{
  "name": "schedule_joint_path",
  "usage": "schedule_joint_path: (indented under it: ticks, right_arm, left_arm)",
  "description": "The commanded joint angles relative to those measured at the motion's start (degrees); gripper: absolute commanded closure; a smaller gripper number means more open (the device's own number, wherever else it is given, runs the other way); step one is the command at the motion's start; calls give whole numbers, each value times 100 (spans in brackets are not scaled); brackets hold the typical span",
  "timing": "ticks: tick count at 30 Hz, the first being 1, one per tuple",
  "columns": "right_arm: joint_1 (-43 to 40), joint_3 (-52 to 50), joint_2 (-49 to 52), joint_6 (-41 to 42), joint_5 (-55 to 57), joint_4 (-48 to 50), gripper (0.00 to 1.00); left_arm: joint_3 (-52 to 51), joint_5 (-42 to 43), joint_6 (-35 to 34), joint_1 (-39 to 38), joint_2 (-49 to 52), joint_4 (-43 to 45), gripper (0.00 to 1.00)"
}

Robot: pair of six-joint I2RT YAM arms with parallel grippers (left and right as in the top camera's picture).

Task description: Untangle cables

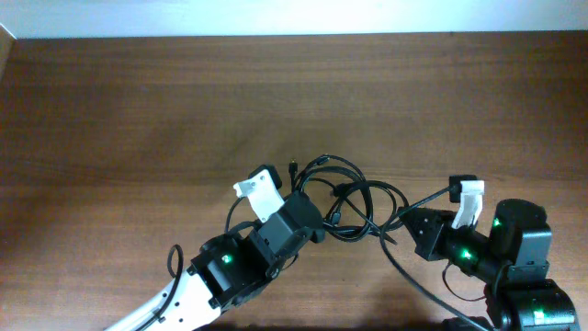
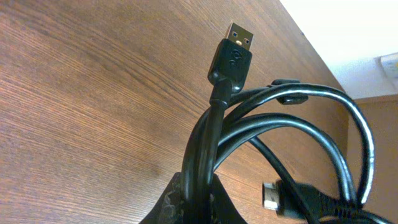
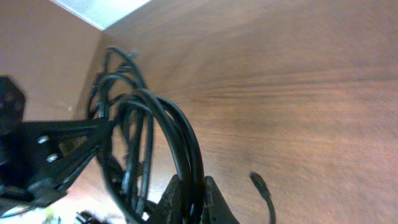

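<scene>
A tangle of thin black cables (image 1: pixel 349 198) hangs between the two arms above the brown wooden table (image 1: pixel 184 110). My left gripper (image 1: pixel 317 221) is shut on several strands at the tangle's left side; in the left wrist view (image 2: pixel 202 199) a USB plug (image 2: pixel 232 55) with a metal tip sticks up from the held strands and another metal-tipped plug (image 2: pixel 273 196) lies at the lower right. My right gripper (image 1: pixel 404 223) is shut on cable strands at the tangle's right side; the right wrist view (image 3: pixel 193 199) shows the loops (image 3: pixel 143 124) arching left and a loose cable end (image 3: pixel 260 185) beside the jaws.
The left arm's body (image 1: pixel 230 262) fills the lower left and the right arm's body (image 1: pixel 501 253) the lower right. A white wall edge (image 1: pixel 294 17) runs along the table's far side. One cable (image 1: pixel 413 280) trails toward the front edge.
</scene>
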Motion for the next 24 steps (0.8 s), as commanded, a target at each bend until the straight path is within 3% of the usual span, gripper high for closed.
schedule_joint_path:
  ticks: [1,3,5,7,8,9,13,19,24]
  right_arm:
    - [-24,-15,-28,544,1034,-181,96]
    - [-24,-15,-26,542,1045,-192,96]
    - [-24,-15,-28,538,1043,-192,73]
    - [-24,-15,-26,538,1043,-195,42]
    - [-24,-15,-26,538,1043,-195,30]
    - [-24,-15,-26,531,1043,-195,25]
    - [-24,-15,-28,297,1027,-210,16]
    - [-24,-15,-28,-52,997,-258,12]
    - [-24,-15,-26,-542,706,-262,11]
  left_arm:
    - [116,-621,-282,74,-107,-92,100]
    - [116,-621,-280,74,-107,-114,100]
    - [116,-647,-72,74,-107,-131,100]
    - [116,-708,278,74,-107,-127,100]
    - [116,-704,437,85,-107,-109,100]
    - [116,-708,551,85,-107,-81,100]
    - [116,-699,1169,85,-107,133,100]
    - [116,-92,3220,85,-107,870,100]
    - [116,127,3709,85,-107,988,100]
